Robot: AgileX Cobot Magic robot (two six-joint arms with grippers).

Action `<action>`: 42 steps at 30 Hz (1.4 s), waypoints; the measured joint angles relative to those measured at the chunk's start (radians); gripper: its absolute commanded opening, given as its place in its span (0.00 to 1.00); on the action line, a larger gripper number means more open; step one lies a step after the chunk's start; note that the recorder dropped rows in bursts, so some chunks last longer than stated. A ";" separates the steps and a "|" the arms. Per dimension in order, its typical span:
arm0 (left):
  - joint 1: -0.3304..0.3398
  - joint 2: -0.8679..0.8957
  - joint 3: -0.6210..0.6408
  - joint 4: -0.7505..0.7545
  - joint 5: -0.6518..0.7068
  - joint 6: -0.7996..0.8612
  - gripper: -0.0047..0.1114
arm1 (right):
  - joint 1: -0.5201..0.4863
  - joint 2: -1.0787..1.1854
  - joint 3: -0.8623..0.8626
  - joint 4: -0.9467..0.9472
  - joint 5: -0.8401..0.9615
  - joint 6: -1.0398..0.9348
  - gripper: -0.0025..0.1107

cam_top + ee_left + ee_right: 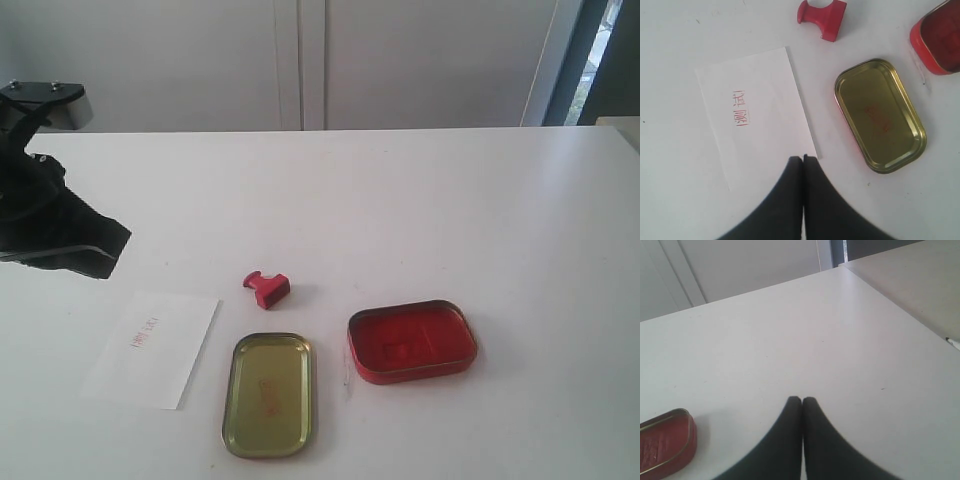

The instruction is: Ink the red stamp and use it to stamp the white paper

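Observation:
The red stamp lies tipped on its side on the table, behind the tins. The white paper lies flat at the front left and carries a small red imprint. The open red ink tin sits to the right of the stamp. My left gripper is shut and empty, hovering above the paper's edge; its arm shows at the far left. My right gripper is shut on nothing, over bare table, out of the exterior view.
A gold-coloured tin lid lies open side up between the paper and the ink tin. The white table ends at a wall and cabinet doors behind. Another surface adjoins the table's far corner.

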 measured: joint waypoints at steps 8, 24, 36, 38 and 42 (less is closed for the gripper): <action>0.000 0.000 0.000 0.000 0.000 0.002 0.04 | 0.000 0.000 0.000 0.000 0.000 0.000 0.02; 0.000 0.000 0.000 0.000 0.000 0.002 0.04 | 0.000 0.000 0.000 0.000 0.000 0.000 0.02; 0.011 -0.030 0.000 0.014 -0.018 0.030 0.04 | 0.000 0.000 0.000 0.000 0.000 0.000 0.02; 0.034 -0.055 0.000 0.014 -0.018 0.032 0.04 | 0.000 0.000 0.000 0.000 0.000 0.000 0.02; 0.090 -0.103 0.000 0.014 -0.018 0.034 0.04 | 0.000 0.000 0.000 0.000 0.000 0.000 0.02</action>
